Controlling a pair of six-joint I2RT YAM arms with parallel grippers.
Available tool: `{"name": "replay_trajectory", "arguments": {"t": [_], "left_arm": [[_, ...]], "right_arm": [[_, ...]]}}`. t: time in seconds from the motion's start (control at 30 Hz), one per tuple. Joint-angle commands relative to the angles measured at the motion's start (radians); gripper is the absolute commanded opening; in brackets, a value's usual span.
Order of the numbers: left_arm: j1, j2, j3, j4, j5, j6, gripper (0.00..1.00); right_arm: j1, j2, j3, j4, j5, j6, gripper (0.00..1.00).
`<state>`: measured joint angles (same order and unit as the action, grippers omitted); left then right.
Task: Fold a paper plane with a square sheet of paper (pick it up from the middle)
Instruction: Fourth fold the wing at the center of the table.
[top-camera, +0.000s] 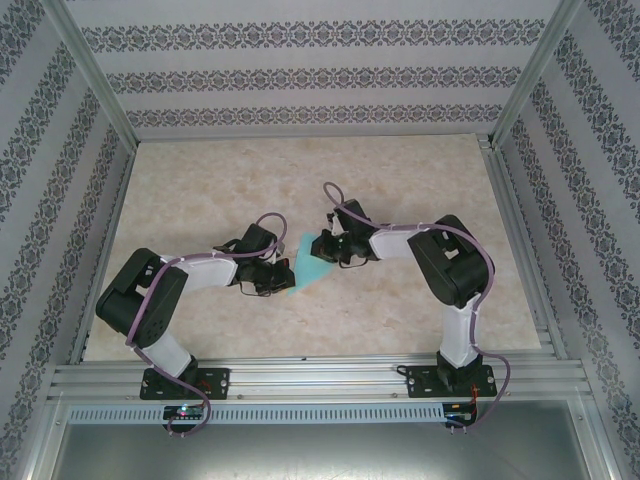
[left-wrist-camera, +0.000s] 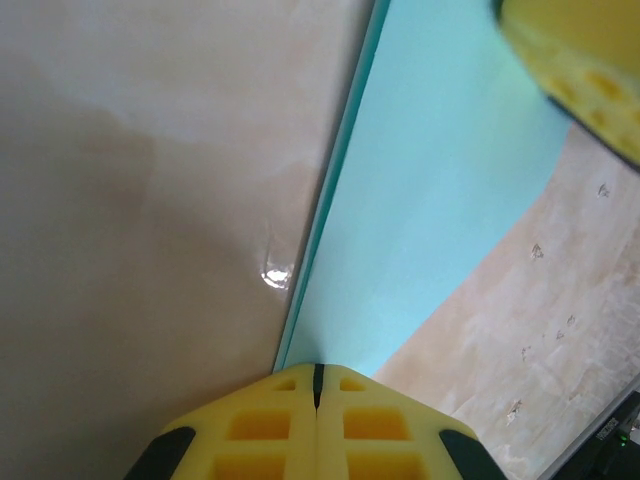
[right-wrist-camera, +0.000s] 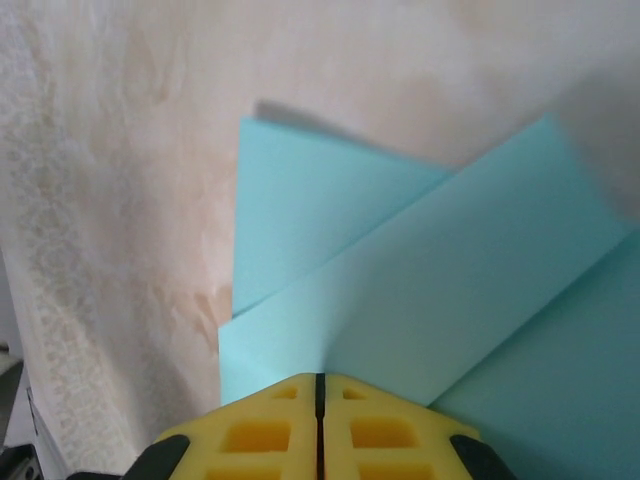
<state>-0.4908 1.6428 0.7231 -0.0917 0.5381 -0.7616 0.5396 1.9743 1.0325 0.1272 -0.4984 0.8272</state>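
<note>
1. The turquoise sheet of paper (top-camera: 303, 266) lies partly folded on the table (top-camera: 400, 190), about midway between left and right and between near and far.
2. The left gripper (top-camera: 279, 277) reaches in from the left. Its yellow fingers are clenched together, and their tips meet the sheet's long folded edge.
3. The right gripper (top-camera: 328, 249) comes in from the right, clenched too, with its tips against an overlapping flap.
4. I cannot tell whether either gripper has paper pinched between its fingers.
5. In the right wrist view, one folded layer crosses another at an angle.
</note>
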Motion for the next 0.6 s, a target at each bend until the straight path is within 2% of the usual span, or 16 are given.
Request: {"name": "replay_trajectory", "arguments": {"t": [0.0, 0.23, 0.57], "left_arm": [[-0.009, 0.013, -0.031, -0.146, -0.053, 0.022, 0.02], [-0.01, 0.015, -0.029, -0.148, -0.058, 0.021, 0.02], [-0.011, 0.018, -0.027, -0.146, -0.059, 0.023, 0.02]], "right_arm": [[-0.042, 0.03, 0.032, -0.005, 0.087, -0.048, 0.09], [0.052, -0.1, -0.02, 0.002, 0.071, -0.033, 0.1], [0.167, -0.079, -0.088, 0.076, 0.096, 0.052, 0.09]]}}
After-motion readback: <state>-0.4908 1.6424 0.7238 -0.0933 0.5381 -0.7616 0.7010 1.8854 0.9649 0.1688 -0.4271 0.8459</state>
